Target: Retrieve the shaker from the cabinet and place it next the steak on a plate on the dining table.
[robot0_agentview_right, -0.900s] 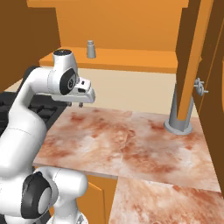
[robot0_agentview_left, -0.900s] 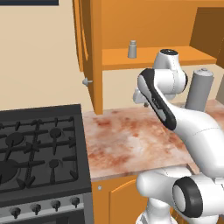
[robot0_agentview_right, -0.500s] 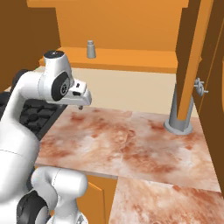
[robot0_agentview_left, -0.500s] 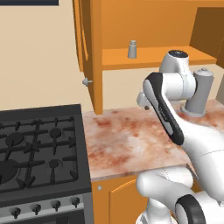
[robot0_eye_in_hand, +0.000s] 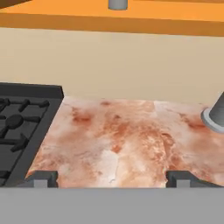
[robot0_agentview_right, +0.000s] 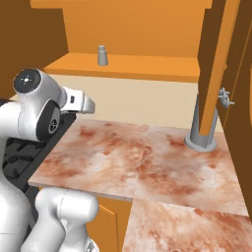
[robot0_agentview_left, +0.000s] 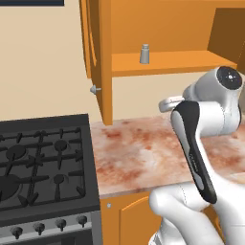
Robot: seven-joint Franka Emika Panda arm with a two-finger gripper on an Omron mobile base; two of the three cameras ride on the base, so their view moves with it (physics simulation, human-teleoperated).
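Left base view: the shaker (robot0_agentview_left: 144, 53) stands upright on the orange shelf of the open cabinet (robot0_agentview_left: 162, 62), alone, toward the shelf's left part. The tool (robot0_agentview_left: 167, 104) sits well below it, over the far part of the marbled desk (robot0_agentview_left: 139, 153), a little right of the shaker. Its finger state cannot be read here.

Right base view: the shaker (robot0_agentview_right: 102, 55) is on the shelf's left end, upright, with bare shelf all round. The tool (robot0_agentview_right: 88, 104) hangs lower and nearer, pointing toward the back wall, well apart from the shaker. A tall grey canister (robot0_agentview_right: 202, 129) stands on the desk at far right, partly behind the cabinet door (robot0_agentview_right: 216, 64).

Hand view: the two fingertips (robot0_eye_in_hand: 41, 178) stand wide apart at the bottom, nothing between them. Just the shaker's base (robot0_eye_in_hand: 117, 4) shows at the top edge, near the centre, above the shelf lip; stove (robot0_eye_in_hand: 22, 127) at left.

Judged by its look, the shaker is small, rigid, light and smooth metal, likely slippery and easy to tip. A level pinch across the wider body below the cap should hold best.
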